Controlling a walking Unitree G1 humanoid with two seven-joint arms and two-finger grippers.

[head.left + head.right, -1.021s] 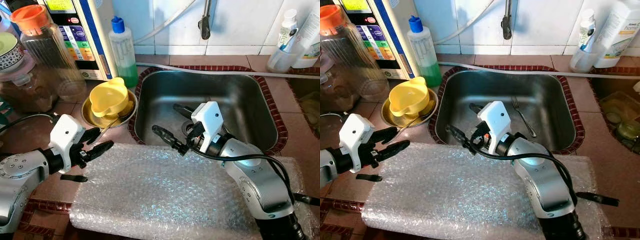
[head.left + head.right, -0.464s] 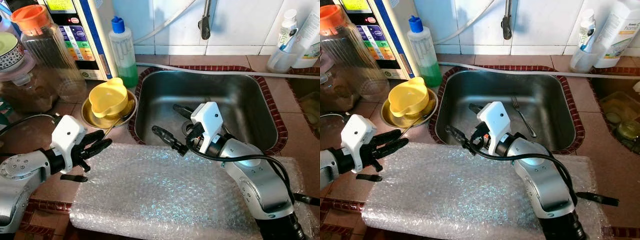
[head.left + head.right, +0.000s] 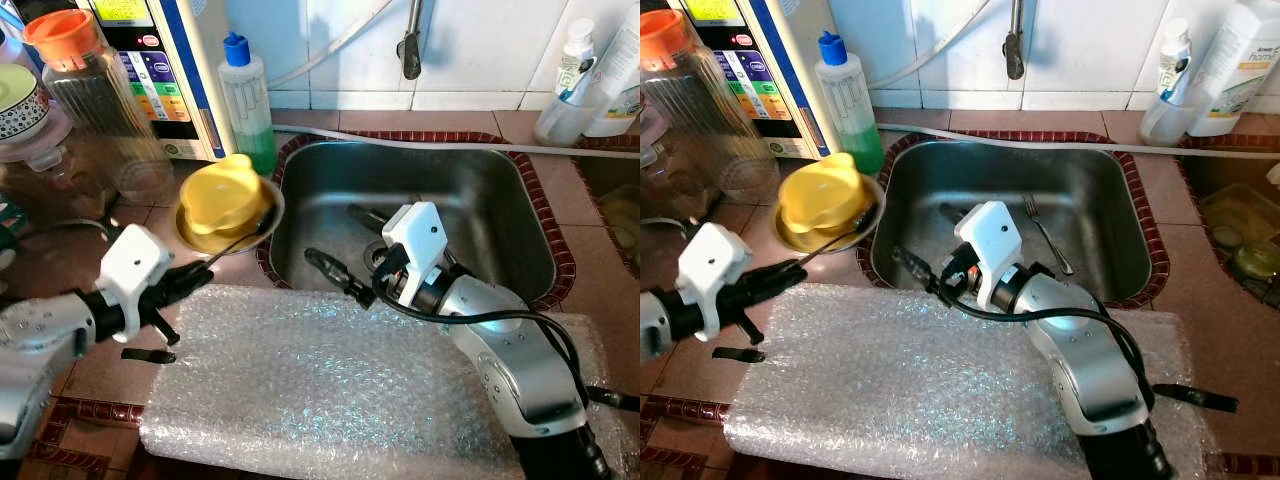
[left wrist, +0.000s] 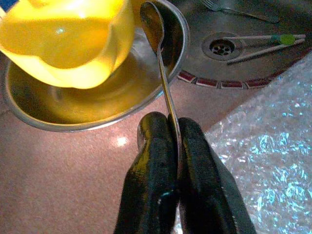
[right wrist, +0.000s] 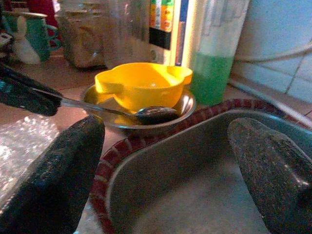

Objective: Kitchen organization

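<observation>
My left tool (image 4: 173,141) is closed tight on the handle of a long metal spoon (image 4: 161,68), and this is the step in hand: taking the spoon out of the shallow round steel bowl (image 3: 262,215). I take that bowl as my landmark. It stands on the reddish table (image 3: 110,370), just beside the left rim of the steel sink (image 3: 480,200). The head of the spoon lies at the bowl's rim on the sink side, next to the yellow plastic cup (image 3: 222,192) that sits inside the bowl. The handle runs from the bowl toward me, to my fingers, which are near the edge of the sheet of bubble wrap (image 3: 330,390).

My right tool (image 3: 345,258) hangs wide open and holds nothing, over the near left corner of the sink, beside the bowl.

I judge the next move asks for a clean lift of the spoon away from the bowl without catching the yellow cup, then carrying it to its place, perhaps the sink, where a fork (image 3: 1045,232) lies.
</observation>
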